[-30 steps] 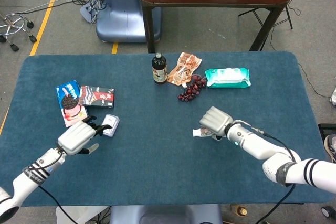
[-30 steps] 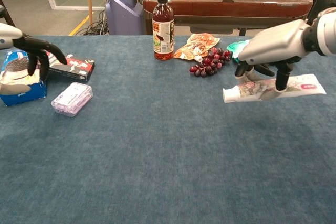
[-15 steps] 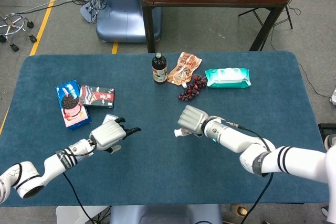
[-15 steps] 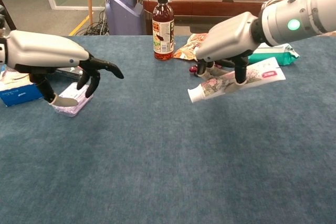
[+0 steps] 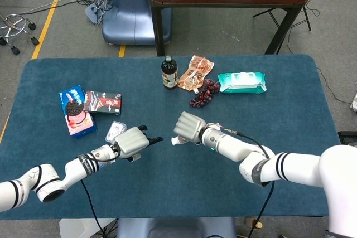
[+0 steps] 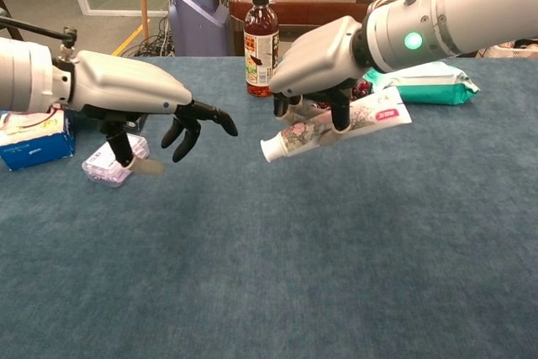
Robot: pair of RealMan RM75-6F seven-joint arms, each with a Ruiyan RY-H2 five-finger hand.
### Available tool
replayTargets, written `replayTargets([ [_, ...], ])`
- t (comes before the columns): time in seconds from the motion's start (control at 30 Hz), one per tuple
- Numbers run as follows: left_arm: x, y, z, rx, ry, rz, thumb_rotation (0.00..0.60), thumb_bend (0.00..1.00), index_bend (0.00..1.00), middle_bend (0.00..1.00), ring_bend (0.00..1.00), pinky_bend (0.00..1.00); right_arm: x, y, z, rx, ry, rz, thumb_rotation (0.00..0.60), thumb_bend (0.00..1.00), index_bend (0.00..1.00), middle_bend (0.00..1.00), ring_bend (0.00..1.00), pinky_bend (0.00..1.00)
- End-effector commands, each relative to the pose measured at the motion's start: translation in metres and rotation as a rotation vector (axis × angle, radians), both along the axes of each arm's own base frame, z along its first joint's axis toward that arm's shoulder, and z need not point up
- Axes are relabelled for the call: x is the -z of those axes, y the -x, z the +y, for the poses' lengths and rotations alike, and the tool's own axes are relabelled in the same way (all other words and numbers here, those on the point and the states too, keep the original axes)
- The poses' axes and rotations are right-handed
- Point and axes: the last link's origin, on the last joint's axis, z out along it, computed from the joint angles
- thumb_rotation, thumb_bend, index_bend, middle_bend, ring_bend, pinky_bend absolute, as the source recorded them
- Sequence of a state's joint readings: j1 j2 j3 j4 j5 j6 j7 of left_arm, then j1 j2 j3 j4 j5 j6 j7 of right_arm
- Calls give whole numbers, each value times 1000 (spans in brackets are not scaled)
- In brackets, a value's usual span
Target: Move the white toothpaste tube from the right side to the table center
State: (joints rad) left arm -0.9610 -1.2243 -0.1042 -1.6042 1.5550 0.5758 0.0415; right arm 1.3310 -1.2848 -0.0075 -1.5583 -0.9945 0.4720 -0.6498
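My right hand [image 5: 189,126] [image 6: 315,65] grips the white toothpaste tube [image 6: 334,126] and holds it above the cloth near the table's middle. The tube's cap [image 5: 174,141] points left and slightly down; the hand hides most of the tube in the head view. My left hand [image 5: 133,141] [image 6: 147,102] hovers just left of the cap, fingers spread and holding nothing. A small gap separates its fingertips [image 6: 227,127] from the cap.
At the left are a small lilac packet [image 5: 114,131], a blue cookie box [image 5: 74,110] and a dark box [image 5: 103,102]. At the back stand a dark bottle [image 5: 169,73], a snack bag [image 5: 198,72], grapes [image 5: 204,94] and a green wipes pack [image 5: 241,82].
My right hand has carried the toothpaste tube leftward from the right side to the table's middle. My left hand has moved right, past the lilac packet, toward the tube.
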Motion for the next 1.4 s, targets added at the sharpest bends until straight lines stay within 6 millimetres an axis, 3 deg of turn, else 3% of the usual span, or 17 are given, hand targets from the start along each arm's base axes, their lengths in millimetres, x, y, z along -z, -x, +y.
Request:
replayTargets([
  [0.03, 4, -5, 0, -1, 8, -2, 600, 317, 87, 473, 459, 151, 1, -1, 1, -1, 1, -3, 600, 1000, 806, 734, 635, 425],
  [0.57, 15, -7, 1, -23, 14, -8, 600, 317, 87, 475, 459, 151, -2, -3, 3, 7, 11, -36, 600, 1000, 812, 738, 643, 425],
  [1.4, 21, -13, 0, -12, 25, 4, 600, 318, 85, 474, 459, 151, 10, -12, -3, -1, 8, -36, 600, 1000, 818, 739, 649, 425],
])
